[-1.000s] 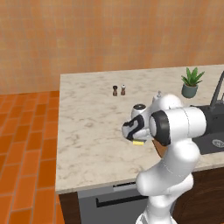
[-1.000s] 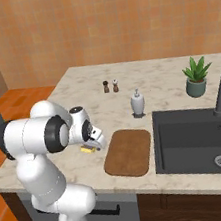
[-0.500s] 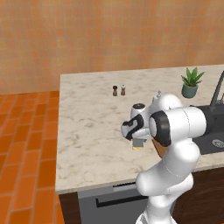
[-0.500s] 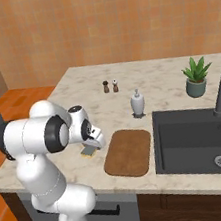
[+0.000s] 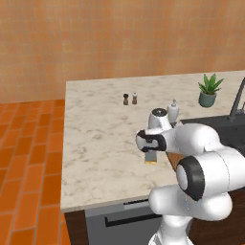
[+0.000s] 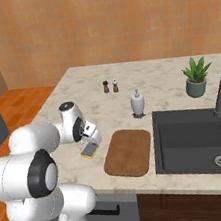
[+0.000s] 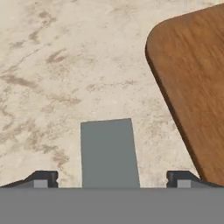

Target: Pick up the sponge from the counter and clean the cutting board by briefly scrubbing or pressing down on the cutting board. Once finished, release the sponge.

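The step in hand looks like the retreat after letting go of the sponge. In the hand view the sponge (image 7: 109, 153) lies flat on the desk (image 7: 65, 65), grey scouring face up, between the 2 finger tips (image 7: 43, 178) of the jaws (image 7: 111, 179). The tips stand well apart, each with a clear strip of marble between it and the sponge's long sides, so the jaws are wide and hold nothing.

In the right base view the sponge (image 6: 89, 150) sits directly under the jaws (image 6: 93, 139), its yellow layer showing at the near edge, just beside the left rim of the cutting board (image 6: 128, 151). From the sponge the board lies at about 3 o'clock in that view; in the hand view the cutting board (image 7: 197, 87) takes up the 2 o'clock corner, near the sponge but not touching it. The left base view shows the sponge (image 5: 151, 158) below the jaws (image 5: 151, 149), near the front part of the desk (image 5: 100, 139).

As I judge it, the next move calls for drawing the open jaws away, leaving the sponge on the desk. After that, the sponge stays there, released.
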{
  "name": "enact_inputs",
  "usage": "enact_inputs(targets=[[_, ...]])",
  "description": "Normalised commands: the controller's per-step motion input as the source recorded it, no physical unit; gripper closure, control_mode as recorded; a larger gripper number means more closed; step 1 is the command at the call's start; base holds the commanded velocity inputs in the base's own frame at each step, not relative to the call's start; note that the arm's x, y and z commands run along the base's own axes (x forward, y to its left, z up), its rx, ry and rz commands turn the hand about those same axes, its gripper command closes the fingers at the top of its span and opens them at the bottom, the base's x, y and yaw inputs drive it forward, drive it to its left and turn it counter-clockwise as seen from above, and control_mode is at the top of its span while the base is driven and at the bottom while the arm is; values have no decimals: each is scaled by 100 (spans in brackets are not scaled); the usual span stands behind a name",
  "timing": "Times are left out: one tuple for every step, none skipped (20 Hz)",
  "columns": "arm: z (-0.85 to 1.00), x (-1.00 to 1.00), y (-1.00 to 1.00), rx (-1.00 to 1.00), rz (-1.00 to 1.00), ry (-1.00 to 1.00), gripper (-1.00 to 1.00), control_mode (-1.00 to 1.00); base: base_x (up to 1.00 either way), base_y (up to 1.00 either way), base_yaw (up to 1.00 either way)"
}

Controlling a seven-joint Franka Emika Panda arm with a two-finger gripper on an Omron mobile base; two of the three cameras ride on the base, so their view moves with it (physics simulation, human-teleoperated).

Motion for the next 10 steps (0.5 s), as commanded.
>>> enact_inputs(targets=[[100, -81, 0, 8, 1, -24, -100, -100, 0, 0, 0], [100, -83, 0, 13, 4, -24, -100, -100, 0, 0, 0], [100, -79, -4, 17, 9, -25, -100, -100, 0, 0, 0], [100, -77, -3, 21, 11, -23, -100, -100, 0, 0, 0], [100, -79, 0, 26, 11, -21, -100, -100, 0, 0, 0], [100, -76, 0, 30, 10, -20, -100, -100, 0, 0, 0], [100, -80, 0, 34, 9, -17, -100, -100, 0, 0, 0], [100, -75, 0, 35, 10, -15, -100, -100, 0, 0, 0], [100, -66, 0, 35, 11, -10, -100, -100, 0, 0, 0], [100, -59, 9, 30, 11, -7, -100, -100, 0, 0, 0]])
